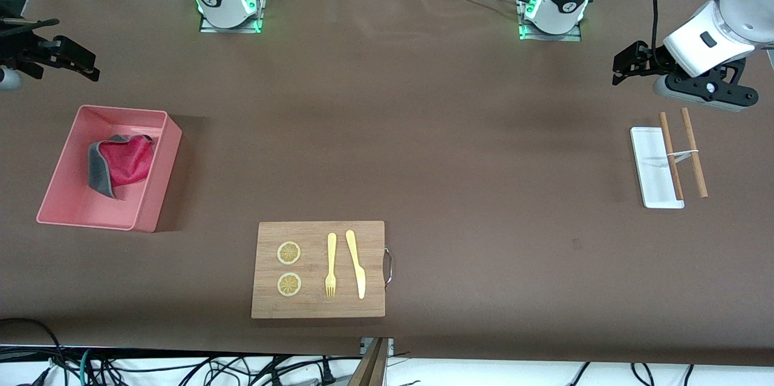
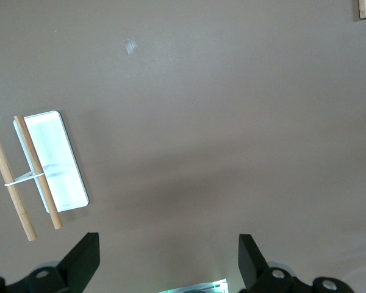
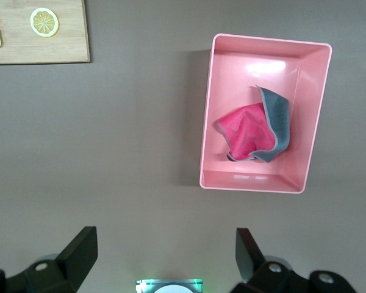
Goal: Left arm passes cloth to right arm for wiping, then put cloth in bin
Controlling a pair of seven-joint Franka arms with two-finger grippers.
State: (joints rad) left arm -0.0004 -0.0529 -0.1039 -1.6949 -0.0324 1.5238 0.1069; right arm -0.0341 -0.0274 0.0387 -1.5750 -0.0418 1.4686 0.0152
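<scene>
The cloth (image 1: 121,162) lies crumpled in the pink bin (image 1: 91,216), crimson face up with a dark grey edge folded over. The bin stands toward the right arm's end of the table. In the right wrist view the cloth (image 3: 256,131) rests inside the bin (image 3: 262,183), well clear of the fingers. My right gripper (image 1: 84,65) hangs open and empty over bare table near the bin, and its own view (image 3: 166,235) shows the same. My left gripper (image 1: 618,69) hangs open and empty over the left arm's end, near a white tray; its own view (image 2: 169,241) shows only table between the jaws.
A wooden board (image 1: 317,307) with two lemon slices, a yellow fork (image 1: 331,265) and a yellow knife (image 1: 357,265) lies near the front camera. A flat white tray (image 1: 650,162) sits at the left arm's end, with two tied brown sticks (image 1: 692,150) across and beside it.
</scene>
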